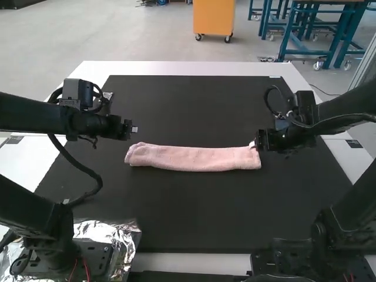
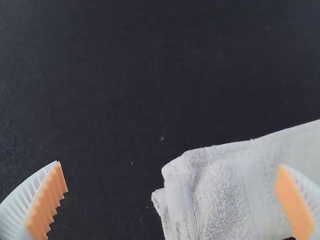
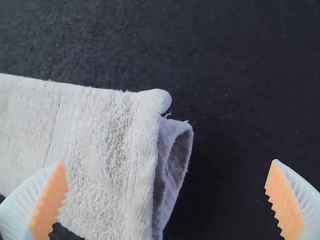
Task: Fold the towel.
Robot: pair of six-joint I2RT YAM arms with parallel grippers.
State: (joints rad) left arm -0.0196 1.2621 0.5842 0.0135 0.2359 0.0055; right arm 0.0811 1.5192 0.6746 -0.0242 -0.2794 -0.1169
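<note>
The pink towel (image 1: 194, 158) lies as a narrow folded strip across the dark mat. My left gripper (image 1: 134, 129) is just above its left end, and my right gripper (image 1: 257, 143) is over its right end. In the left wrist view, the gripper (image 2: 170, 166) is open, one finger over the towel (image 2: 225, 190) and the other over bare mat. Seen from the right wrist, the gripper (image 3: 167, 163) has its fingers wide apart around the end of the towel (image 3: 100, 150), whose layers gape a little at the edge.
A black mat (image 1: 194, 217) covers most of the white table (image 1: 188, 68). Crumpled foil (image 1: 108, 232) lies near the left arm's base at the near left corner. Cables loop beside both arms.
</note>
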